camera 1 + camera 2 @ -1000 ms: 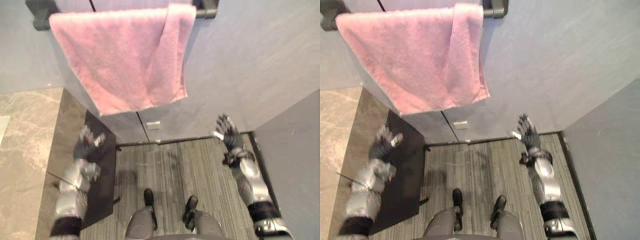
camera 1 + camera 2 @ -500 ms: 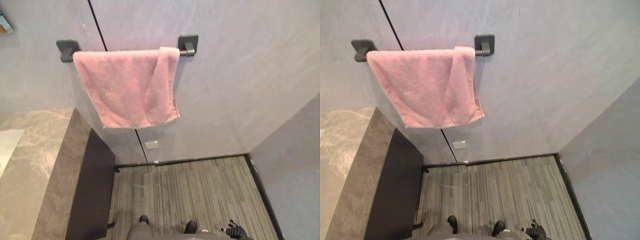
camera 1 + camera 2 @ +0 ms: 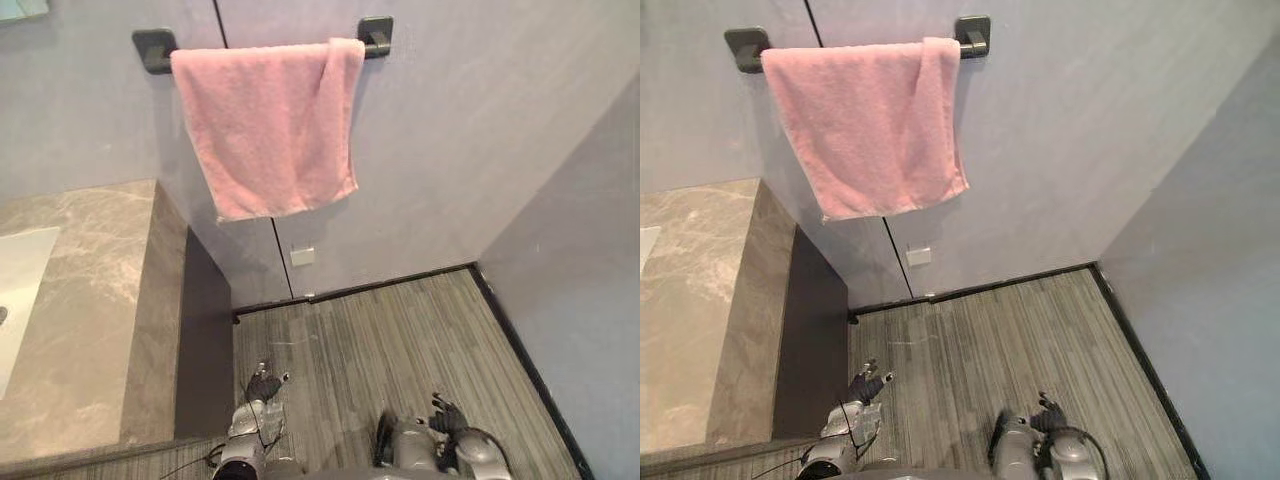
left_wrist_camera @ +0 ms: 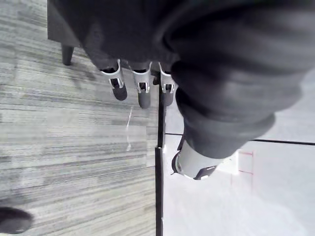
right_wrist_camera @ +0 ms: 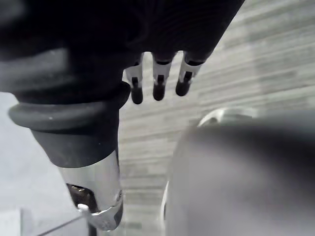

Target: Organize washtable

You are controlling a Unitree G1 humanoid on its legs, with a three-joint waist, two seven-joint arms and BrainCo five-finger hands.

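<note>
A pink towel (image 3: 268, 125) hangs folded over a dark wall bar (image 3: 375, 35) on the grey wall, one end doubled over at the right. The marble washtable top (image 3: 90, 300) lies at the left, with a white basin (image 3: 20, 290) at its edge. My left hand (image 3: 262, 385) hangs low beside the washtable's dark side panel (image 3: 205, 340), fingers (image 4: 142, 93) relaxed and holding nothing. Low over the floor at the right, my right hand (image 3: 447, 412) is open too, its fingers (image 5: 157, 86) empty. Both hands are far below the towel.
Grey striped flooring (image 3: 380, 340) runs between the washtable and a grey side wall (image 3: 590, 300) on the right. A small white wall plate (image 3: 302, 256) sits low on the back wall, under the towel.
A second ago both hands were raised toward the wall; now they hang low near the floor. The camera has shifted, so towel and washtable sit differently in the picture.
</note>
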